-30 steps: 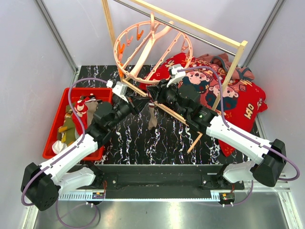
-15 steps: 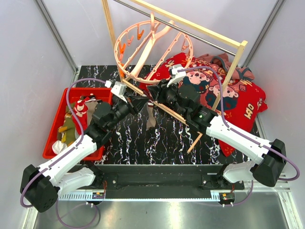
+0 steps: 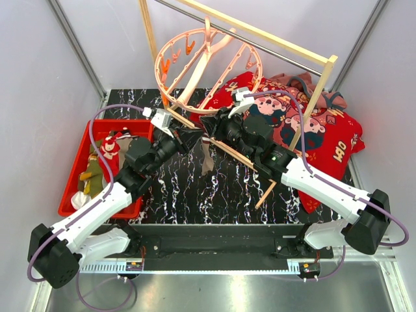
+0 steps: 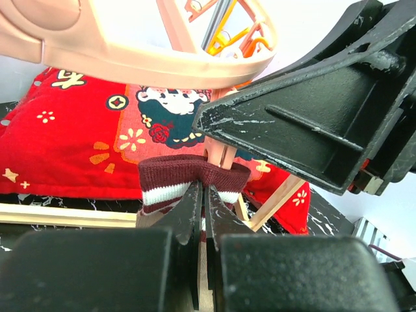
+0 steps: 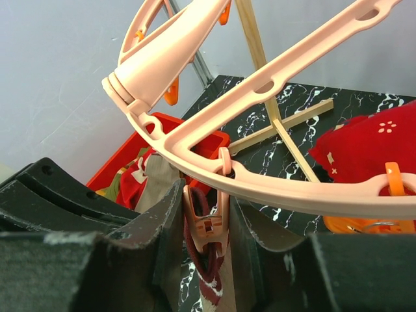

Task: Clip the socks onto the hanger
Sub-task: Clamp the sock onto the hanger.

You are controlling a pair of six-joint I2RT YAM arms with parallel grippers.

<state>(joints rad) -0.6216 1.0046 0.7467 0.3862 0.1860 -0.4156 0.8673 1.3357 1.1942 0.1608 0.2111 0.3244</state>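
Note:
The salmon-pink ring hanger [image 3: 207, 53] hangs tilted from the wooden rack. My left gripper [image 3: 194, 135] is shut on the maroon, white-striped cuff of a taupe sock [image 3: 208, 160], holding it up under the ring. In the left wrist view the cuff [image 4: 170, 177] bunches just past my closed fingertips [image 4: 203, 190], against a pink clip [image 4: 221, 155]. My right gripper [image 3: 212, 123] is shut on that clip [image 5: 209, 224], squeezing its handles below the ring [image 5: 292, 190]. The sock cuff [image 5: 198, 250] sits inside the clip and trails down below it.
A red bin [image 3: 73, 195] at the left holds several more socks. The pale wooden rack frame [image 3: 311, 104] crosses behind and under my right arm. A big red cartoon-printed cloth [image 3: 328, 140] lies at the right rear. Orange clips [image 3: 189, 47] dangle from the ring's far side.
My left gripper has edged up and right toward the ring with the sock cuff. The right gripper has stayed on the clip.

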